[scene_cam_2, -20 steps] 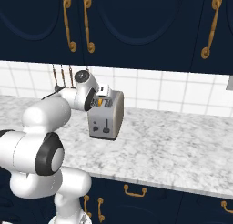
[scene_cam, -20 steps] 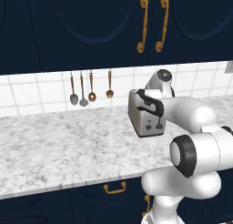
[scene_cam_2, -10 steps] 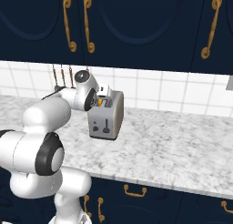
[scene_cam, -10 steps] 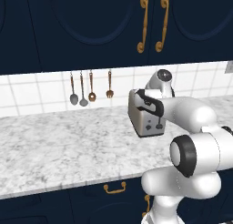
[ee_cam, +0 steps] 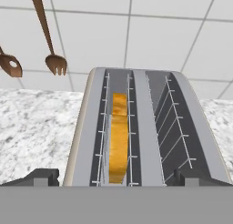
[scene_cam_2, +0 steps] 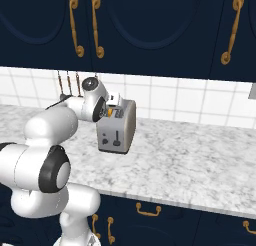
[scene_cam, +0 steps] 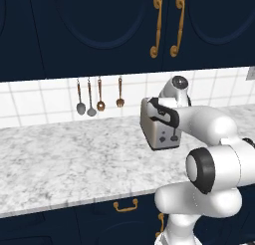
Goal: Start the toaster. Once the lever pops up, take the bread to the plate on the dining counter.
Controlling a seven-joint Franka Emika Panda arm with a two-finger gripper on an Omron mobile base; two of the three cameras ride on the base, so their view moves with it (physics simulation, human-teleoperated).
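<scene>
The silver-beige toaster point(scene_cam: 158, 128) point(scene_cam_2: 118, 128) stands on the marble worktop near the tiled wall. From above, the toaster point(ee_cam: 141, 127) has two slots. The bread point(ee_cam: 119, 137) sits low in the left one, its golden-orange crust edge up; a bit of orange bread point(scene_cam_2: 109, 111) peeks out by the hand. The dark lever point(scene_cam_2: 117, 141) point(scene_cam: 174, 136) is on the control face, beside a small knob. My gripper point(ee_cam: 118, 178) point(scene_cam_2: 111, 108) point(scene_cam: 167, 114) hovers just above the toaster's top, open, its fingertips point(ee_cam: 43, 176) spread about as wide as the toaster. It holds nothing.
Several utensils point(scene_cam: 99, 95) point(ee_cam: 51, 59) hang on the white tile wall left of the toaster. Navy upper cabinets with brass handles point(scene_cam: 167, 26) hang overhead. The marble worktop point(scene_cam: 74, 159) point(scene_cam_2: 200, 170) stretches both ways, navy drawers below.
</scene>
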